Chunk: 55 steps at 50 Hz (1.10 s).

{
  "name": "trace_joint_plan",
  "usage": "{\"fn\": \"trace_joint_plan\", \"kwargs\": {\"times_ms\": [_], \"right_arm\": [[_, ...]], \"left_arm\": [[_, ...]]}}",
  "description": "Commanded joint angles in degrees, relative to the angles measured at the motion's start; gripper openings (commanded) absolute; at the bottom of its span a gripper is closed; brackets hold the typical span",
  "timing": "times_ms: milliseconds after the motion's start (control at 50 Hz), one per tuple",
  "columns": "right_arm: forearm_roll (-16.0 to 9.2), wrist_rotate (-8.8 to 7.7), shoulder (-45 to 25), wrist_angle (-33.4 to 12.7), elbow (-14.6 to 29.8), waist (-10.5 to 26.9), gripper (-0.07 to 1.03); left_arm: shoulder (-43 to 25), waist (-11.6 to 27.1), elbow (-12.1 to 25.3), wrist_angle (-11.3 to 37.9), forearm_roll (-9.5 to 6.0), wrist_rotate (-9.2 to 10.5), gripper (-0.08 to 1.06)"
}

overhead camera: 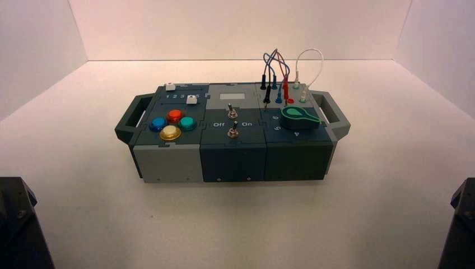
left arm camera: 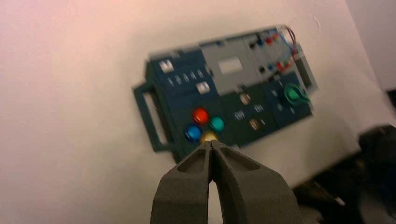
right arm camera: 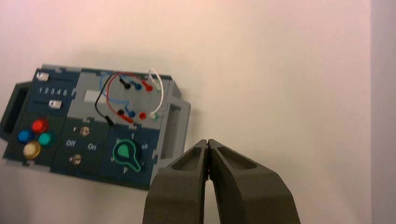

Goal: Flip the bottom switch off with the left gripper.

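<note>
The left gripper [left arm camera: 211, 145] hung well back from the box [overhead camera: 168, 159], fingers [left arm camera: 187, 186] pressed together on nothing, a point suited to nudging. The bottom switch [left arm camera: 254, 124] lay far beyond their tips, untouched. The right gripper [right arm camera: 207, 143], likewise closed and empty, waited apart.

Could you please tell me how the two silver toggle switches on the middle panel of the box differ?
The bottom switch sits nearer the box's front edge, below the Off and On lettering; the top switch sits behind that lettering, nearer the grey panel. Both are small silver toggles on the dark middle panel. Their lever positions cannot be read. The left gripper is shut, away from both.
</note>
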State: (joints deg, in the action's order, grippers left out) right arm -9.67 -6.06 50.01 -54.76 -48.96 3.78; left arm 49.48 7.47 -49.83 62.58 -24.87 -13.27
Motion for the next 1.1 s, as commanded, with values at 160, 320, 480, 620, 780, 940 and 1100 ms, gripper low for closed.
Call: {"fn": "trace_joint_plan", "kwargs": {"times_ms": [160,320,480,620,780,940,1100], "right_arm": [[-0.26,-0.44,-4.31,-5.1,4.39,0.09,-0.02],[-0.18,-1.14,-5.98,-7.12,5.01,0.44,-0.02],[-0.18,-2.02,-8.61,-7.47,5.36,1.85,-0.02],[-0.26,-2.02,-12.3,-7.12,5.27,2.99,-0.02],[-0.26,-1.32,-15.03,-5.71,4.04,5.36,-0.02],[-0.79,-0.53,-16.17,-3.52,3.25,5.89,-0.02],[-1.76,0.44,-17.05,0.0,1.67,5.98,-0.02]], "left_arm": [[-3.6,3.6,3.52,5.54,-1.23,2.9,-0.03],[-6.15,4.39,4.57,9.32,-1.23,4.39,-0.03],[-9.14,4.83,5.62,10.28,-0.62,4.39,-0.03],[-11.69,6.5,5.98,9.4,0.09,4.39,-0.03],[-14.85,10.63,5.8,7.65,0.09,5.01,-0.03],[-17.93,15.21,5.45,2.2,0.18,7.29,-0.03],[-21.71,19.42,5.19,-2.99,0.26,10.02,-0.03]]}}
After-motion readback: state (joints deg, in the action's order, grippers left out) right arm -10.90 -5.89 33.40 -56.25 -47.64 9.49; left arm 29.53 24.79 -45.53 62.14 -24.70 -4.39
